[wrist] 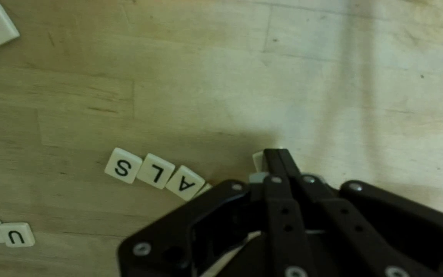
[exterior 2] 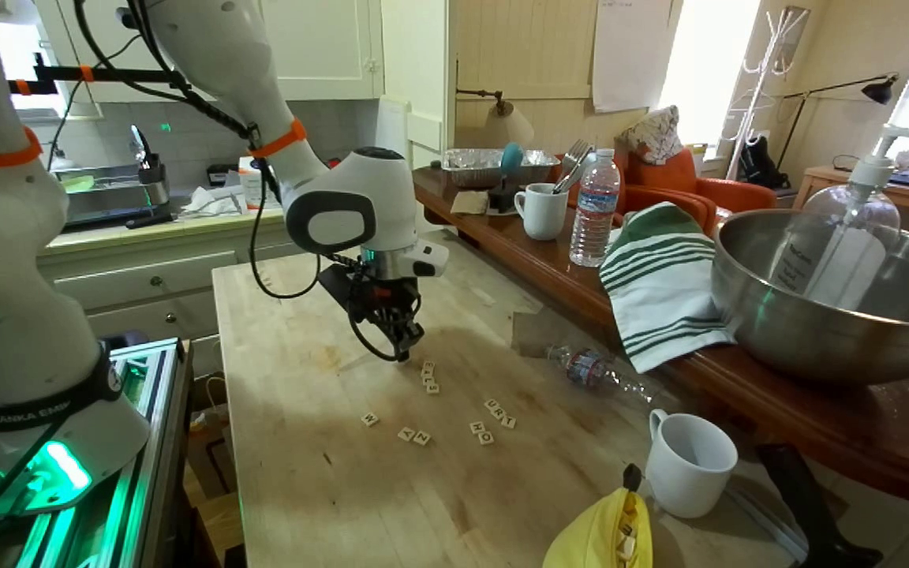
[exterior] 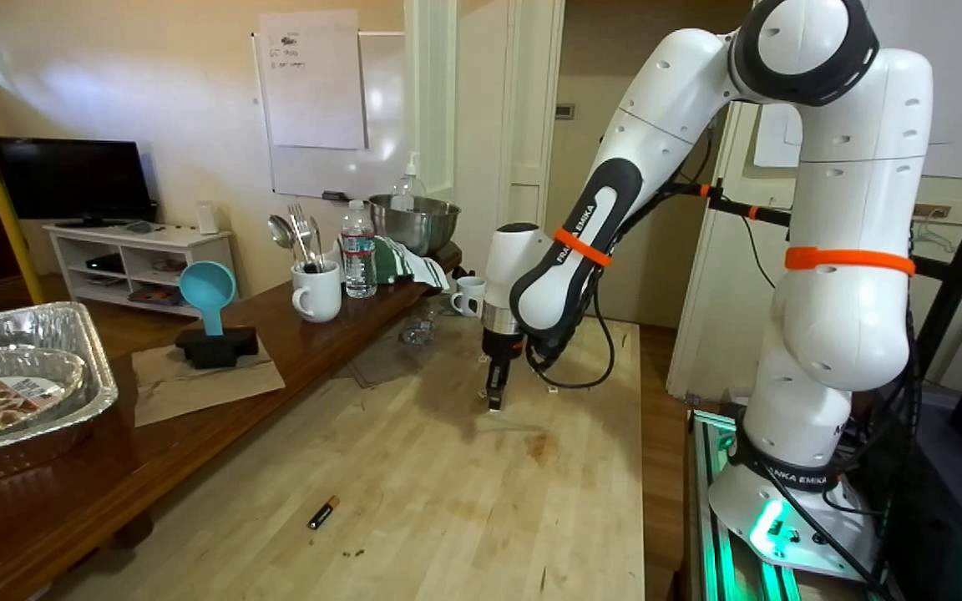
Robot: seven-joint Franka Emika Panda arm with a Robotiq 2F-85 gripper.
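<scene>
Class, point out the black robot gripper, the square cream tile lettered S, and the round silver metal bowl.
Black robot gripper (wrist: 277, 153): wrist view, between its closed fingertips.
Square cream tile lettered S (wrist: 123, 165): wrist view, printed top face.
Round silver metal bowl (exterior 2: 817, 345): in an exterior view, outer wall.

Gripper (exterior 2: 402, 357) pointing down, fingers (exterior 2: 409, 338) low over pale wooden table (exterior 2: 304, 426). Short line of letter tiles (exterior 2: 428, 380) just beside fingers. Single tile (exterior 2: 369, 419) and tile pair (exterior 2: 421, 438) near them, toward camera; HO pair (exterior 2: 486, 438) and URT row (exterior 2: 499, 412) slightly farther out. Clear plastic bottle (exterior 2: 590, 371) well apart from fingers, lying on its side — white mug (exterior 2: 690, 469) and yellow pouch (exterior 2: 598, 536) farther still, nearer camera. Past bottle from fingers — raised brown ledge (exterior 2: 549, 254) bearing cutlery-filled mug (exterior 2: 543, 214), upright water bottle (exterior 2: 595, 209), striped towel (exterior 2: 660, 288), steel bowl (exterior 2: 786, 339).
</scene>
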